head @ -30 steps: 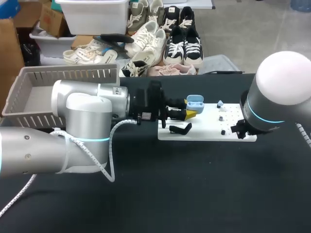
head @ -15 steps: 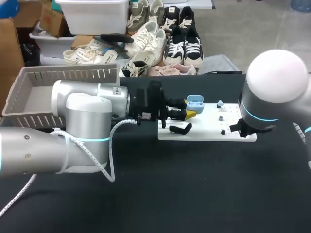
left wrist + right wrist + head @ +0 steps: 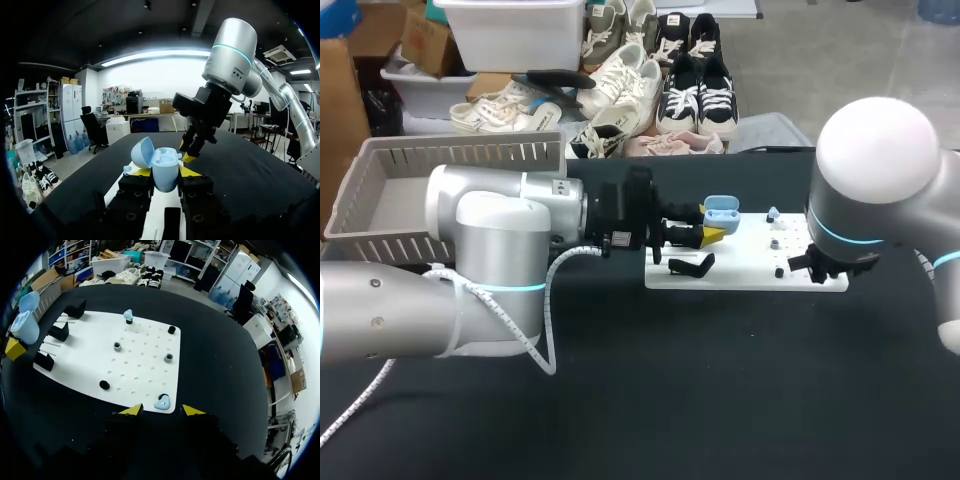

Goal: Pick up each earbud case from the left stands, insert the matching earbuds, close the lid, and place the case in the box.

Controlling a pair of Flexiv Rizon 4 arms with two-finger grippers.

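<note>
A light blue earbud case (image 3: 165, 167) with its lid swung open sits upright between the fingers of my left gripper (image 3: 165, 174), which is shut on it. In the head view the case (image 3: 721, 210) is held over the left end of the white board (image 3: 745, 265). My right gripper (image 3: 162, 410) hangs open over the board's near edge, and a light blue earbud (image 3: 161, 402) lies between its yellow tips, touching neither. A second blue earbud (image 3: 128, 315) stands on a peg at the board's far side. In the head view my right gripper (image 3: 812, 268) is at the board's right end.
Three black stands (image 3: 59, 332) line the board's left part, and several small pegs (image 3: 168, 358) dot its middle. A grey slatted box (image 3: 380, 190) sits at the table's far left, behind my left arm. Black tabletop surrounds the board.
My right arm has shifted left above the board's right end. The left arm and the case have stayed put.
</note>
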